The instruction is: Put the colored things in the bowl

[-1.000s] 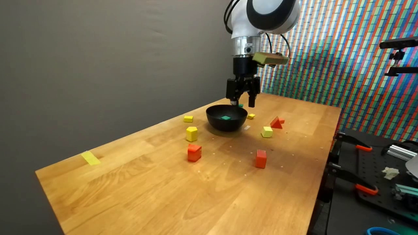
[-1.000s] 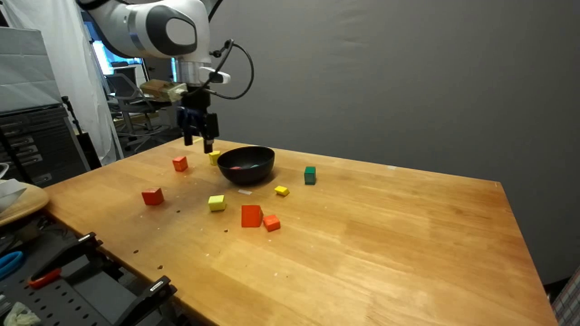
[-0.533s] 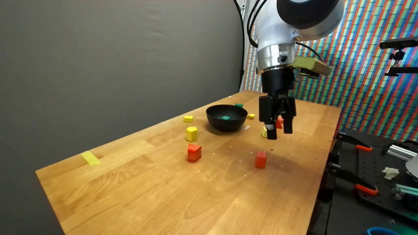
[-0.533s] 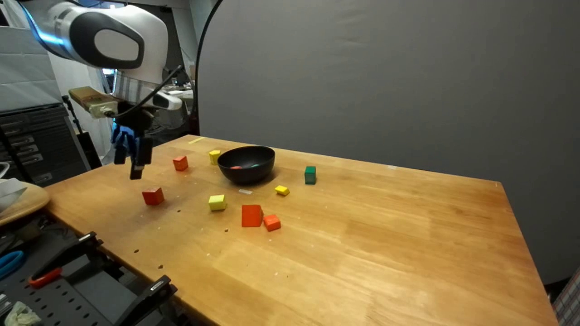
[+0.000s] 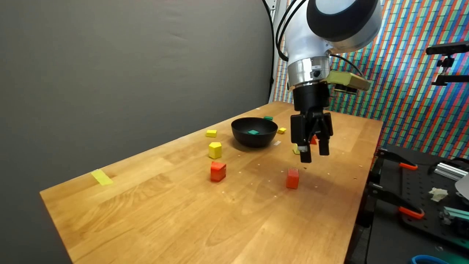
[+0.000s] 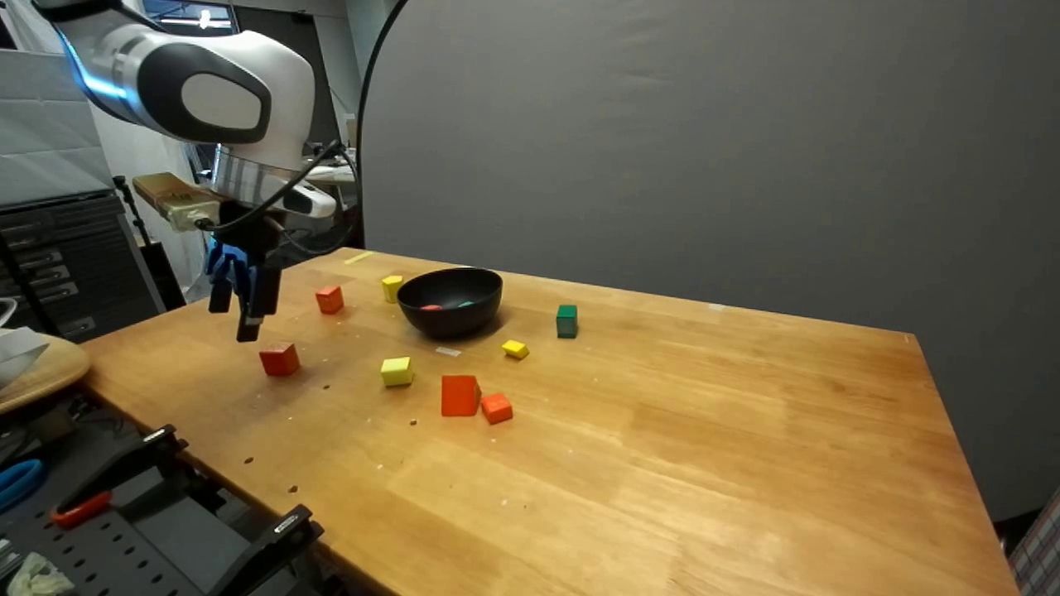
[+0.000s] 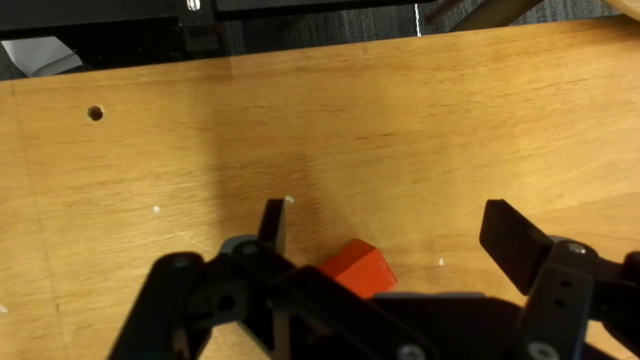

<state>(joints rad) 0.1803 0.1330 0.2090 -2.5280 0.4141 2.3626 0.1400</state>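
My gripper (image 5: 315, 153) stands open and holds nothing, hovering above the table near a red block (image 6: 280, 359). In the wrist view that red block (image 7: 362, 270) shows below the jaws, partly covered by the gripper's body. The black bowl (image 5: 253, 142) holds a teal piece (image 5: 253, 132) and a red piece (image 6: 431, 307). Around it lie an orange-red block (image 5: 218, 171), a yellow hexagonal block (image 5: 215, 150), a yellow block (image 5: 211, 133), a small yellow piece (image 6: 515, 348), a pale yellow block (image 6: 397, 372), a red wedge (image 6: 460, 396), an orange block (image 6: 497, 407) and a green block (image 6: 566, 321).
Flat yellow tape (image 5: 102, 177) is stuck near the table's far edge. Black clamps (image 6: 273, 546) with orange handles grip the table's side, next to a dark perforated plate (image 6: 108, 546). A round wooden board (image 6: 50, 372) sits beyond the table edge.
The open gripper has moved from beside the bowl to near the red block, and then sunk slightly. Bowl and blocks have stayed where they were.
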